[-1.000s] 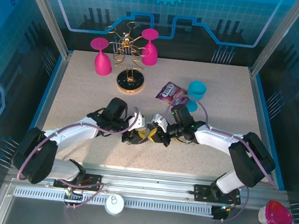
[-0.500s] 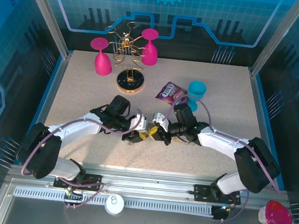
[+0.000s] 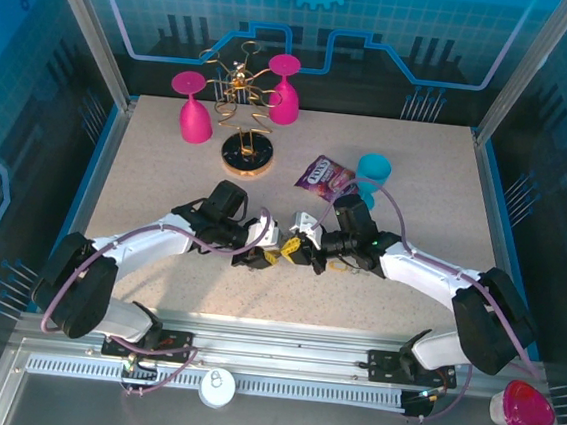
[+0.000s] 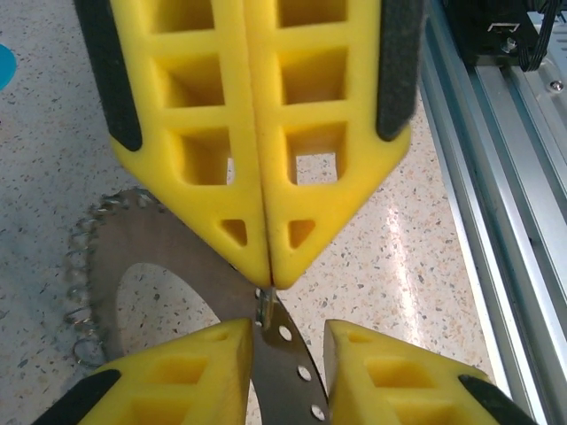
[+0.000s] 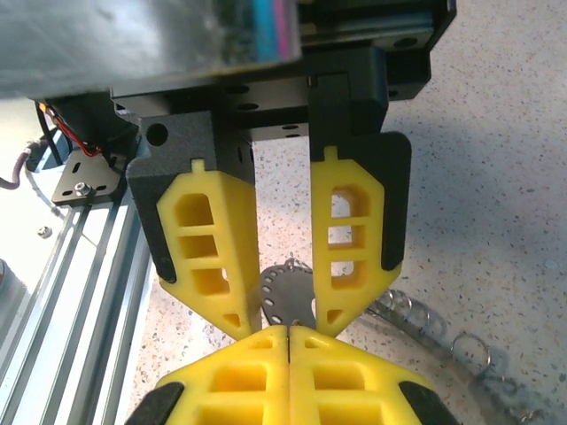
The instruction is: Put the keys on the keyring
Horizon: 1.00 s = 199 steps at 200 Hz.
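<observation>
Claws nose to nose at the keyring, with the key down on its band.

My right claw (image 4: 266, 282) has its yellow fingers pressed together on a tiny silver stub, which I take for the key (image 4: 262, 310); its tip touches the keyring (image 4: 115, 266). My left claw (image 4: 288, 329) faces it with fingers apart and the keyring's flat grey band in the gap; I cannot tell whether they bear on the band. Small wire loops line the keyring's outer rim. The keyring is low over the speckled table (image 4: 381, 266), and an aluminium rail (image 4: 496, 177) runs beside it. Well beyond the keyring stand a gold wire stand (image 3: 240, 118) and two pink glasses (image 3: 191, 108). A purple packet (image 3: 317, 174) and a teal cup (image 3: 373, 169) are also past the keyring, on my right.
</observation>
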Motion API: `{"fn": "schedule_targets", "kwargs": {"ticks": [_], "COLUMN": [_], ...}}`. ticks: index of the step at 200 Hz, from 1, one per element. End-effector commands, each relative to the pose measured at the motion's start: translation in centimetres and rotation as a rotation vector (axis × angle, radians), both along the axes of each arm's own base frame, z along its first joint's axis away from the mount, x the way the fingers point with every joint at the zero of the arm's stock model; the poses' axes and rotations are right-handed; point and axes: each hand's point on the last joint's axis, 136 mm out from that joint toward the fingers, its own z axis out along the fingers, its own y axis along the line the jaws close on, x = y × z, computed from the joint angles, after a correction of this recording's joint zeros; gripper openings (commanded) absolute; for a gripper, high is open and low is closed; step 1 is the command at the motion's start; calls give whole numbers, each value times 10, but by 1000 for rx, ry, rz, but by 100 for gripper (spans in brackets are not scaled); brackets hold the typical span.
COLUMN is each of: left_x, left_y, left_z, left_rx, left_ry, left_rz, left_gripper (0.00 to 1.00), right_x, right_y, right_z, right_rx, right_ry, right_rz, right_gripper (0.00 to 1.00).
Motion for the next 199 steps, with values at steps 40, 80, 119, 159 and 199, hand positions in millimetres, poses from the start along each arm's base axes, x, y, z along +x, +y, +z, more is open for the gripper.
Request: {"fn": "schedule_targets", "kwargs": {"ticks": [40,80,119,159,199], "left_x": [-4,-5,-4,-1,5], "left_y": [-11,-13,-15,-17,-19], "left_z": [10,12,14,17,10], "left_rx": [-67,-89,-105,-115,-83], "left_ry": [25,36,50,43,67], "left_rz": [-41,-42,-42,-28,68], "left_gripper": [21,20,8,0,0], "right_x": [-9,-9,-9,-5,16], "right_y": [7,8,8,4,-28], "right_z": [12,9,7,7,20], "right_rx": [64,55,41,7,-90], "right_ry": [-14,-5,-5,-18,-75], "right_rz": [57,61,57,25,-195], "right_gripper": [0,0,0,0,39]}}
